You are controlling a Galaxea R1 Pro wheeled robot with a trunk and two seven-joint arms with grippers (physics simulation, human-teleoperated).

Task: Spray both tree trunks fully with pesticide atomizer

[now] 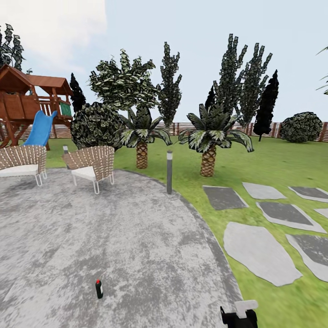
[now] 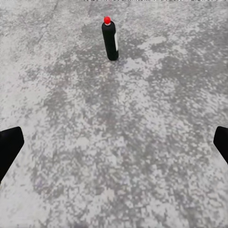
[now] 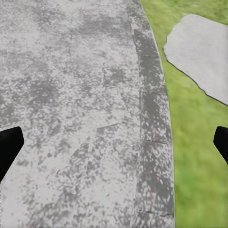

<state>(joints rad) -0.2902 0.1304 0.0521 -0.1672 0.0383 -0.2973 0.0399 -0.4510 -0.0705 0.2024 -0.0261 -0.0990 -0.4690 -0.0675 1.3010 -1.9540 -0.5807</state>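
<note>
Pesticide atomizer [image 1: 99, 289] upright on grey paving [image 1: 91, 237] at seven o'clock in head view, apart from both grippers. Left gripper [image 2: 114, 142] spread wide; right gripper [image 3: 114, 142] likewise wide, above paving edge beside grass [image 3: 199, 142].

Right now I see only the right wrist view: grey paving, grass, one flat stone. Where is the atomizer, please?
Observer: The atomizer stands upright on the grey paving, ahead of the left gripper.
Operator: Is that gripper open?
Observer: Yes, its fingers sit wide apart with nothing between them.
Operator: What lies beyond the paving?
Observer: In the head view, a grey post stands at the paving's edge, with the lawn behind it.
</note>
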